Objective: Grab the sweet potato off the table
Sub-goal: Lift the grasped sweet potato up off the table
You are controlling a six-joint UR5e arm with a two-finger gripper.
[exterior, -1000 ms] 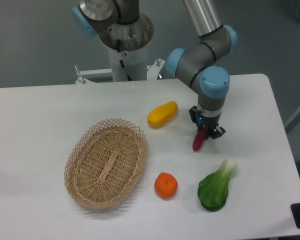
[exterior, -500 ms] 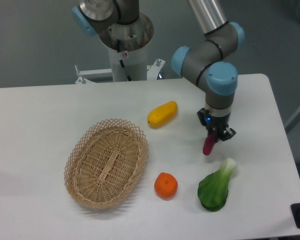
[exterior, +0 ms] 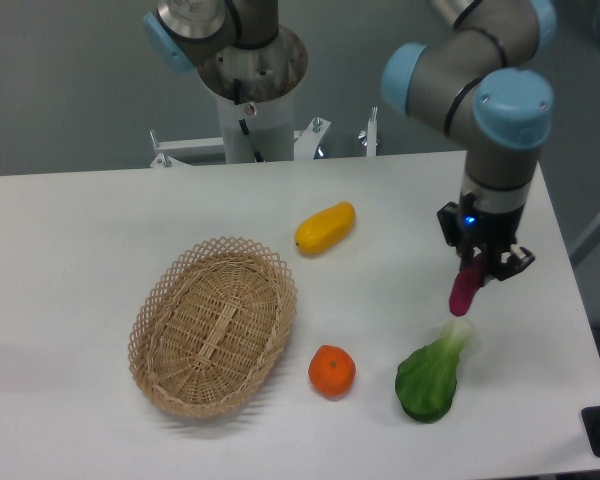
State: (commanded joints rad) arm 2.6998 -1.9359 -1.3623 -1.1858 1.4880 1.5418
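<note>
The magenta-purple sweet potato (exterior: 464, 292) hangs from my gripper (exterior: 482, 268), which is shut on its upper end. It is held clear above the white table (exterior: 100, 220), over the right side, just above the stem of the green bok choy (exterior: 431, 373). Its lower tip points down and slightly left. The gripper's fingers partly hide the potato's top.
A woven wicker basket (exterior: 213, 326) lies at the left centre. A yellow oblong fruit (exterior: 324, 228) lies behind it to the right. A round orange (exterior: 332, 370) sits near the front, left of the bok choy. The robot base stands behind the table's far edge.
The gripper has lifted the sweet potato and carried it to the right, from beside the yellow fruit's area to above the bok choy. The other objects have not moved.
</note>
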